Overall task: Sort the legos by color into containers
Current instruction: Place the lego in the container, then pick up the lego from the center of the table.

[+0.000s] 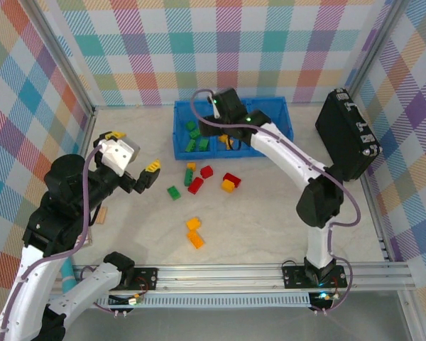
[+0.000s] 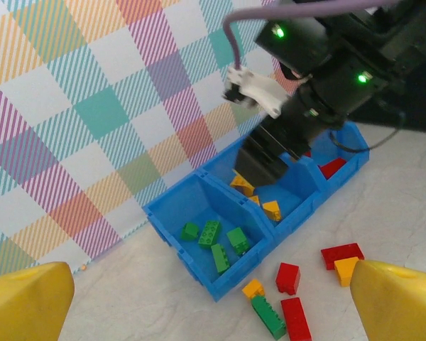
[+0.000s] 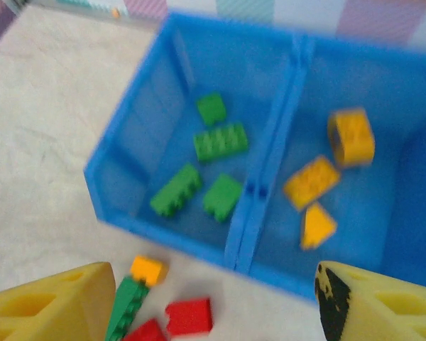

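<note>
Nearest us, two orange legos [image 1: 194,224] lie by themselves on the table [image 1: 263,227]. A little farther out sits a loose cluster of two green legos [image 1: 173,192], three red legos [image 1: 195,185] and two more orange-yellow ones.

Just left of that cluster the left gripper [image 2: 213,284] hangs above the table, its claw spread wide and empty.

Beyond is the blue tray [image 1: 179,150] of containers. Its left compartment holds four green bricks [image 3: 220,142], the middle holds three orange-yellow bricks [image 3: 311,182], and the right shows at least one red brick [image 2: 332,168].

The right gripper [image 3: 213,280] hovers over the tray, its claw spread with nothing between the fingers.

We judge the sorting about half done, with no colours mixed and some nine legos left to place.
</note>
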